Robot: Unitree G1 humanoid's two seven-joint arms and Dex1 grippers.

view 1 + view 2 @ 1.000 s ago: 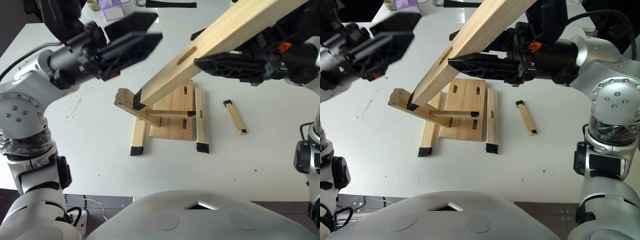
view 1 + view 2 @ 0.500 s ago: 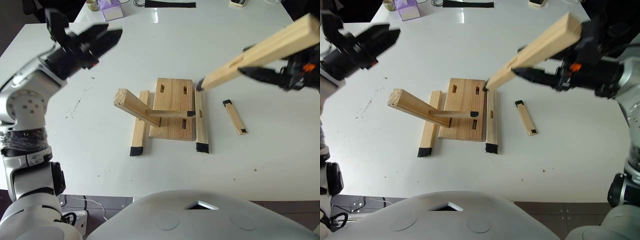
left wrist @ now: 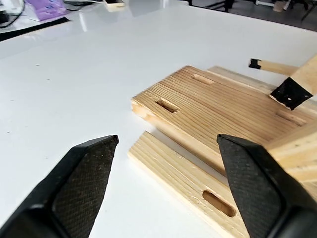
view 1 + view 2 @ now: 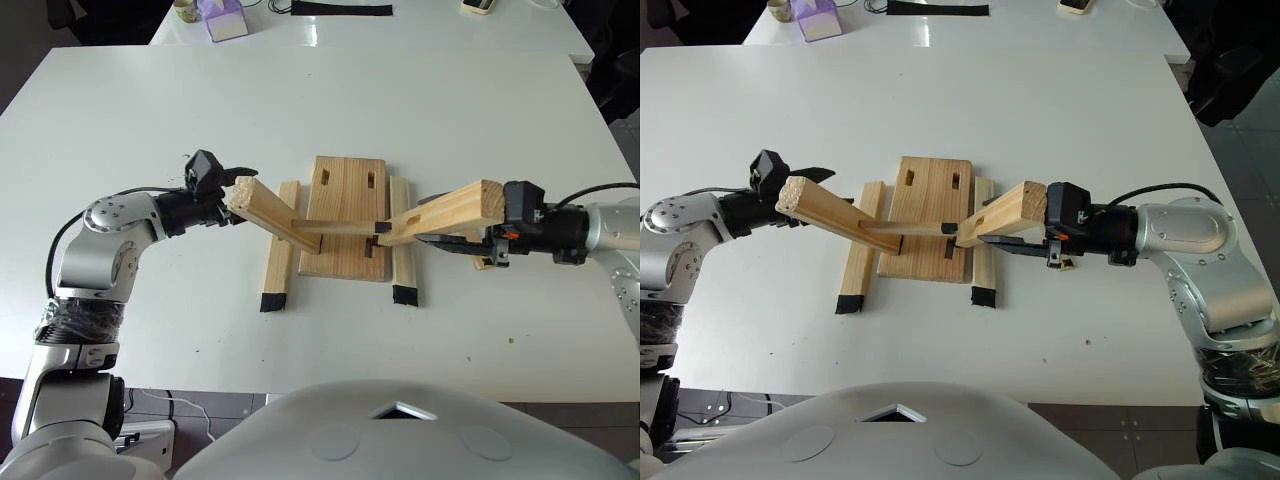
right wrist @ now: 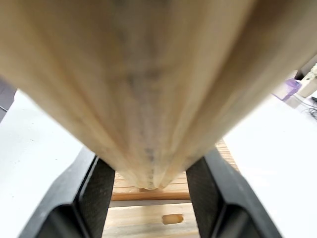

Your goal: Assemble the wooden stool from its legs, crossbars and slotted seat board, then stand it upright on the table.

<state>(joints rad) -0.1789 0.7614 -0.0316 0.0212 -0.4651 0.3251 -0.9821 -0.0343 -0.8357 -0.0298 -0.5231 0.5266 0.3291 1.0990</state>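
Lowered from above, the leg clamped in the right claw is brought to the crossbar over the seat board, the left claw is held spread beside the joined leg, and two flat legs beside the board are left unfitted.

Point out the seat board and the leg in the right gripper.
Seat board (image 4: 346, 198), left eye view, bare top face just below its upper slots.
Held leg (image 4: 445, 210), left eye view, middle of its side face.
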